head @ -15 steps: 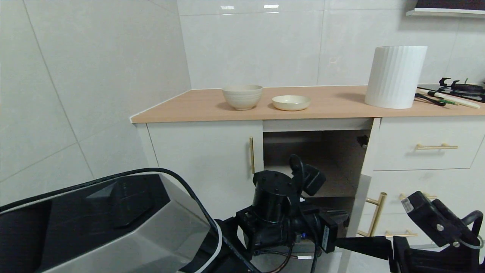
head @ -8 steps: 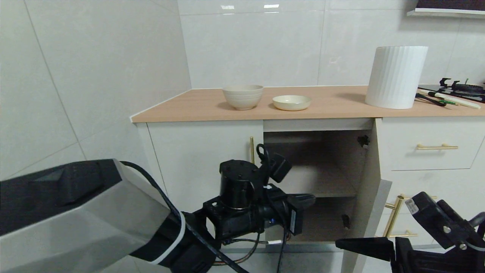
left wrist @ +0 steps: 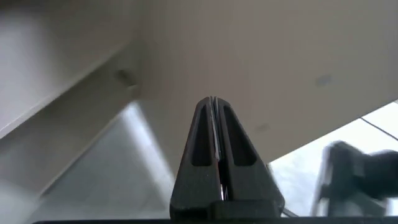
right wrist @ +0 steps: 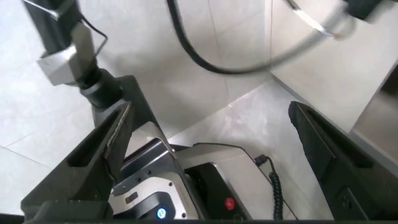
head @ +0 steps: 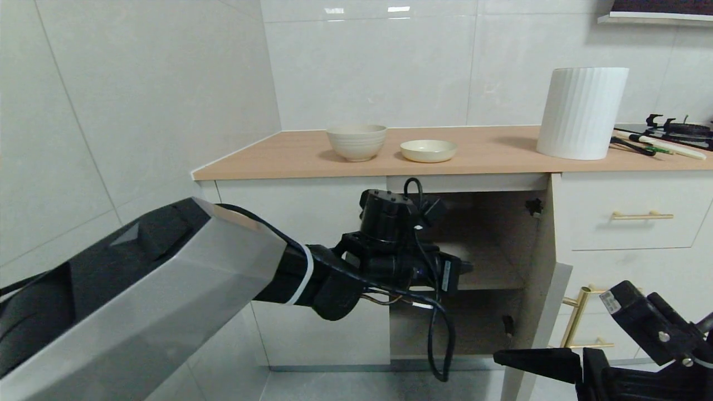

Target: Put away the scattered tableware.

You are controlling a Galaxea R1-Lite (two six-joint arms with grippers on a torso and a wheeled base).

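The bowl (head: 356,142) and the dish (head: 428,150) were seen above the open cabinet (head: 479,223), on the countertop (head: 501,149), set back from its front edge. The left gripper (left wrist: 212,107), jaws together, was placed at the cabinet's mouth. The right gripper (right wrist: 211,115), jaws wide apart, was placed low outside the cabinet's door (head: 537,278).

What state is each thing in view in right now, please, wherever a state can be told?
right cabinet door: open, swung outward.
left cabinet door: shut.
drawer: shut.
bowl: upright on the countertop.
dish: upright, looks empty.
white canister: upright.
left gripper: jaws shut, nothing held.
right gripper: jaws open, nothing held.
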